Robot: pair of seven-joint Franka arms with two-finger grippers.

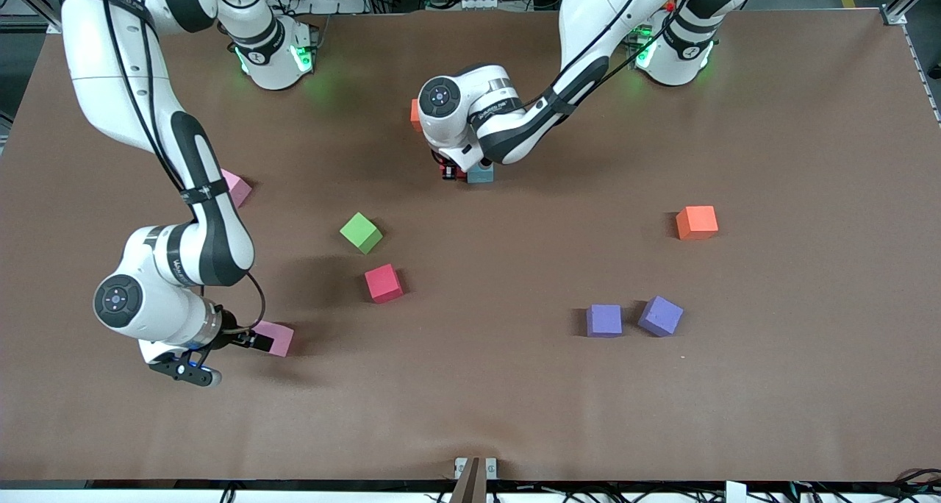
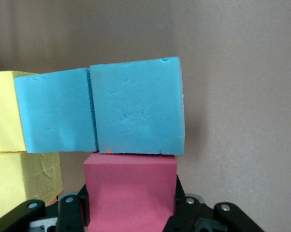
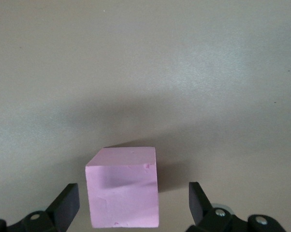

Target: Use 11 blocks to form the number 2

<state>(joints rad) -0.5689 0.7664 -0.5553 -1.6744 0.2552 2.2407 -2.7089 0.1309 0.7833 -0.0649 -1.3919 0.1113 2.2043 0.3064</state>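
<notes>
- We see the left gripper (image 2: 131, 212) clamped on a red block (image 2: 130, 191), pressed against two light blue blocks (image 2: 99, 113) beside the yellow blocks (image 2: 10, 145).
- The right gripper (image 3: 133, 205) hangs with jaws wide apart above a pink block (image 3: 122, 193) on the table (image 1: 514, 385).
- Green block (image 1: 361, 232), orange block (image 1: 696, 222) and purple blocks (image 1: 632, 318) lie scattered.

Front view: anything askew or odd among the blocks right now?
Nothing damaged. The loose green block and one purple block sit rotated on the table; its purple neighbour lies square. The left gripper holds a red block against the light blue pair.
</notes>
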